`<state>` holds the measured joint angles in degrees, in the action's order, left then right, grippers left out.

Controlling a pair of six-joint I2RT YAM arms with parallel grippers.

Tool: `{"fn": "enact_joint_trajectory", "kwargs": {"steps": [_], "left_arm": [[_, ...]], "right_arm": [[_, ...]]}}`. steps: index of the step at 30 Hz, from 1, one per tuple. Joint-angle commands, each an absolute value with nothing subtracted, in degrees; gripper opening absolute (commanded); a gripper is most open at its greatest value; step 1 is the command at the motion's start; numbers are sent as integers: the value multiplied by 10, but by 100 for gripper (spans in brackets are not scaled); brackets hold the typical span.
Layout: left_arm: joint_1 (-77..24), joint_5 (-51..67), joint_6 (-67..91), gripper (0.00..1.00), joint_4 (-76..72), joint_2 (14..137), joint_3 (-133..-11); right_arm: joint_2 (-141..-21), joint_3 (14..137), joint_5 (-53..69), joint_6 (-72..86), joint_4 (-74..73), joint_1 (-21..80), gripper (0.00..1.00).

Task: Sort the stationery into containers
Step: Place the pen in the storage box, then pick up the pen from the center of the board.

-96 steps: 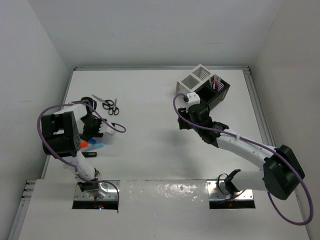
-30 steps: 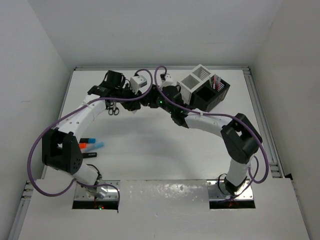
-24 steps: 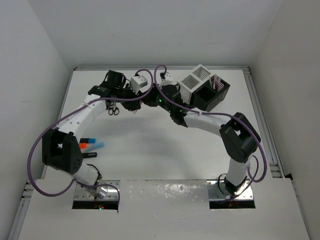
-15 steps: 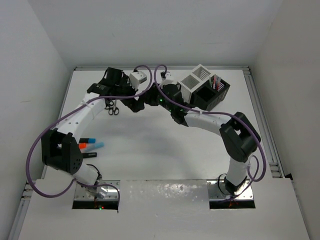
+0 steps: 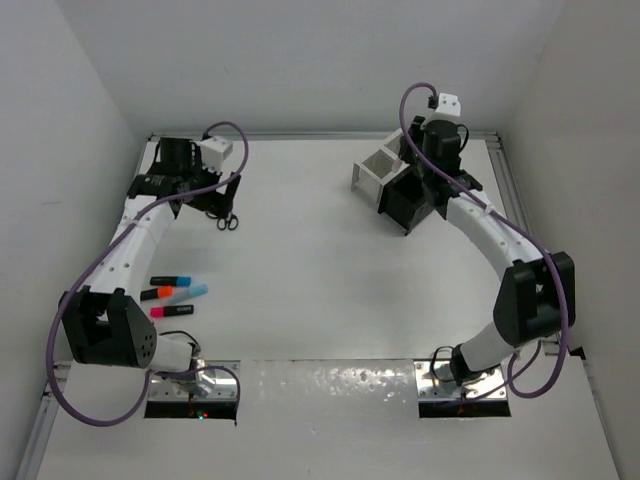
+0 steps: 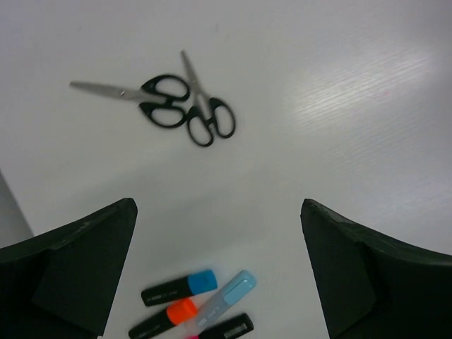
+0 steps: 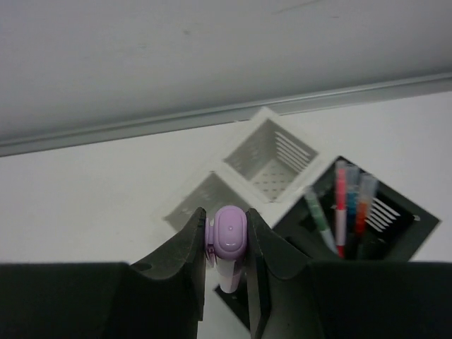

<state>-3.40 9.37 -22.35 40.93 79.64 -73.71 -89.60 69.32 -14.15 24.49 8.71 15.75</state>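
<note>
My right gripper (image 7: 227,236) is shut on a purple highlighter (image 7: 229,244), which points down between its fingers. It hangs above the containers, over the seam between the white box (image 7: 272,152) and the black box (image 7: 395,226). Several thin pens (image 7: 346,205) stand in the black box. In the top view my right gripper (image 5: 428,178) is over the black box (image 5: 405,210). My left gripper (image 6: 217,212) is open and holds nothing. It hovers above the table between two black-handled scissors (image 6: 176,106) and a cluster of highlighters (image 6: 201,304).
The highlighters (image 5: 175,292) lie near the table's left edge, with the scissors (image 5: 224,212) further back. The white box (image 5: 378,170) sits at the back right, near the rear rail. Side walls close in on the table left and right.
The two grippers met at the back middle. The left one opened and the right one shut on the purple highlighter. The left has swung back left; the right carried the highlighter over the containers.
</note>
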Motion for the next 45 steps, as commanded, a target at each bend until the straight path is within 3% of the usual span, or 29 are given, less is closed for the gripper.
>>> {"fn": "enact_joint_trajectory", "kwargs": {"steps": [1,6,15,17,18,19,22,23,28,35,39,45], "left_arm": [[-2,3,-183,100,440,795,-772],[53,12,-241,100,470,793,-758],[49,-85,-297,92,467,779,-651],[50,-90,-297,92,464,775,-633],[50,-89,-297,92,463,774,-628],[49,-91,-298,93,461,773,-623],[45,-107,-308,93,464,778,-601],[41,-115,-311,93,465,778,-591],[25,-122,-351,93,499,787,-566],[21,-66,-398,89,556,790,-548],[9,-34,-415,82,542,788,-527],[6,-4,-446,81,501,821,-506]], "right_arm": [[-916,719,-189,173,28,140,0],[-938,698,-169,194,46,108,0],[-970,640,-175,207,82,97,0],[-978,644,-176,208,72,96,5],[-982,646,-175,209,68,94,8],[-983,649,-176,211,63,95,19],[-975,646,-168,211,55,94,37],[-969,643,-166,211,55,94,50],[-921,627,-157,208,55,97,65],[-829,591,-153,179,51,128,67],[-790,564,-155,169,50,160,67],[-750,528,-142,187,44,197,67]]}}
